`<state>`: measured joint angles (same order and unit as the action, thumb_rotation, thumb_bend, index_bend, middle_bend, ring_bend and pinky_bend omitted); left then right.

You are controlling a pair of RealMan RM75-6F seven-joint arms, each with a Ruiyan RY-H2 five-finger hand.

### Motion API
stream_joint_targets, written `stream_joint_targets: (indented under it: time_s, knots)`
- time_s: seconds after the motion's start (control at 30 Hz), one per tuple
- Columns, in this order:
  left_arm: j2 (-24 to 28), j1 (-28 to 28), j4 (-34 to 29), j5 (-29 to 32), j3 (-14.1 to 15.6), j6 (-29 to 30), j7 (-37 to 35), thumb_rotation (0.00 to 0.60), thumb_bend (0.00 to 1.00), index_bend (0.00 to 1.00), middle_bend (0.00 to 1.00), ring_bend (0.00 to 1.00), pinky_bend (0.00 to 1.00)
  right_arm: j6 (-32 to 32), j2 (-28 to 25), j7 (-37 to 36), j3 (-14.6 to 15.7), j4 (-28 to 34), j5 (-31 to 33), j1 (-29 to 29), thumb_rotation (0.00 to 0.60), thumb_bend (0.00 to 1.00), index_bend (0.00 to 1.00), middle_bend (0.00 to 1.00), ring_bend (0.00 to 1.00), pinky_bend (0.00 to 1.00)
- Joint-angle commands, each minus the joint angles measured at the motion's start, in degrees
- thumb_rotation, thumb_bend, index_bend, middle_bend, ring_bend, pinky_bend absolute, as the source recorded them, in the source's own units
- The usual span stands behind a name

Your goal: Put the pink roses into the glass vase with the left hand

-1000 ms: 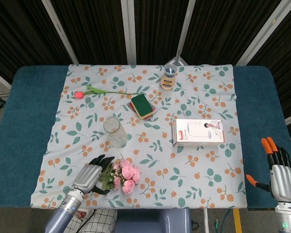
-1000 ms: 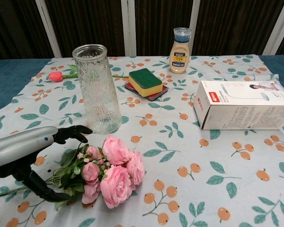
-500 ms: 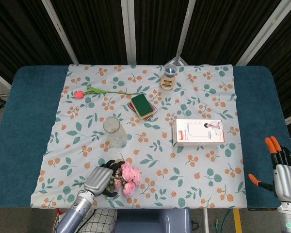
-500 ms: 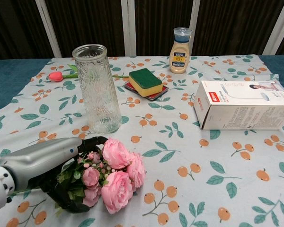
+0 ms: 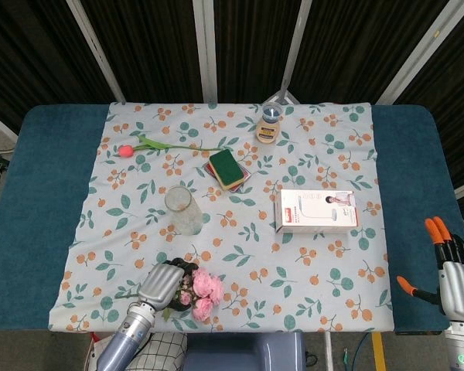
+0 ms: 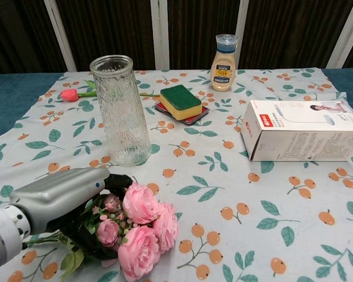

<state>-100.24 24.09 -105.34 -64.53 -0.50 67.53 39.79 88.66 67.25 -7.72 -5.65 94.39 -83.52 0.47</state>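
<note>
The bunch of pink roses (image 6: 141, 226) (image 5: 200, 289) lies at the near edge of the floral tablecloth, blooms pointing right. My left hand (image 6: 65, 197) (image 5: 160, 285) is wrapped around its green stems and leaves, which it mostly hides, and grips them. A tall clear glass vase (image 6: 120, 110) (image 5: 181, 209) stands upright and empty just beyond the roses. At the lower right corner of the head view my right hand (image 5: 451, 269) hangs off the table's edge, fingers apart, holding nothing.
A white carton (image 6: 303, 130) lies to the right. A green sponge on a red pad (image 6: 180, 102), a sauce bottle (image 6: 224, 54) and a single red tulip (image 6: 70, 94) sit behind the vase. Teal table surface (image 5: 46, 185) flanks the cloth.
My left hand has closed around the rose stems and the bunch has shifted slightly nearer. The right hand has barely moved.
</note>
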Motion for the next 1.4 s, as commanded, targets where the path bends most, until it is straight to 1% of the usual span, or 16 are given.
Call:
stream_joint_targets:
  time_s: [0.03,0.13,0.27,0.47,0.67,0.83,1.0,1.1,1.17,1.3,1.4]
  knots:
    - [-0.1,0.1,-0.4,-0.6,0.0,0.4,-0.3,0.6,0.19,0.36,0.41,0.3,0.43,0.1,0.0,0.0,0.0,0.0,-0.1,0.0,0.6,0.07,0.0,0.0,0.07,0.0]
    - [0.3,0.1,-1.1,-0.9,0.1,0.8,-0.2,0.6,0.27,0.39,0.45,0.34,0.49,0.2,0.0,-0.2,-0.1,0.0,-0.1,0.0,0.6,0.07,0.0,0.0,0.08,0.0]
    - [0.6,0.1,-1.5,-1.2,-0.1,2.2,1.0,0.6,0.33,0.4,0.47,0.37,0.53,0.3,0.0,-0.7,-0.2,0.0,0.0,-0.1,0.6,0.07,0.0,0.0,0.08,0.0]
    - [0.9,-0.4,-1.6,-2.4,-0.8,3.0,-2.3,0.6,0.34,0.41,0.47,0.38,0.54,0.2,0.0,-0.9,-0.2,0.0,-0.1,-0.1,0.6,0.07,0.0,0.0,0.08,0.0]
    - [3.4,-0.4,-2.6,-6.7,-1.1,2.6,-9.1,0.6,0.33,0.4,0.47,0.38,0.53,-0.1,0.1,-0.8,-0.2,0.0,0.0,0.0,0.6,0.07,0.0,0.0,0.08,0.0]
    - [6.5,0.0,-3.9,-12.3,-1.4,2.7,-14.5,0.6,0.33,0.39,0.46,0.38,0.52,0.0,0.3,-0.5,-0.2,0.0,0.1,0.0,0.6,0.07,0.0,0.0,0.08,0.0]
    - [8.6,0.7,-5.3,-19.2,-2.0,3.6,-22.2,0.6,0.32,0.38,0.46,0.38,0.52,0.0,0.5,-0.2,-0.3,0.0,0.3,0.0,0.6,0.07,0.0,0.0,0.08,0.0]
    - [9.5,1.0,-6.6,-22.1,-3.7,5.2,-25.3,0.6,0.32,0.38,0.46,0.38,0.52,-0.1,0.6,0.0,-0.4,-0.1,0.4,0.0,0.6,0.07,0.0,0.0,0.08,0.0]
    - [9.7,1.4,-7.6,-23.2,-5.3,6.1,-27.5,0.6,0.32,0.37,0.46,0.38,0.52,0.0,0.6,0.1,-0.5,-0.1,0.5,0.0,0.6,0.07,0.0,0.0,0.08,0.0]
    - [10.2,2.6,-10.4,-23.4,-8.4,6.3,-32.9,0.6,0.32,0.38,0.45,0.38,0.52,-0.1,0.8,0.2,-0.6,-0.3,0.8,0.0,0.6,0.07,0.0,0.0,0.08,0.0]
    - [11.7,3.8,-12.8,-22.8,-11.1,5.5,-37.4,0.6,0.32,0.38,0.46,0.38,0.52,-0.2,1.0,0.5,-0.7,-0.4,1.1,0.1,0.6,0.07,0.0,0.0,0.08,0.0]
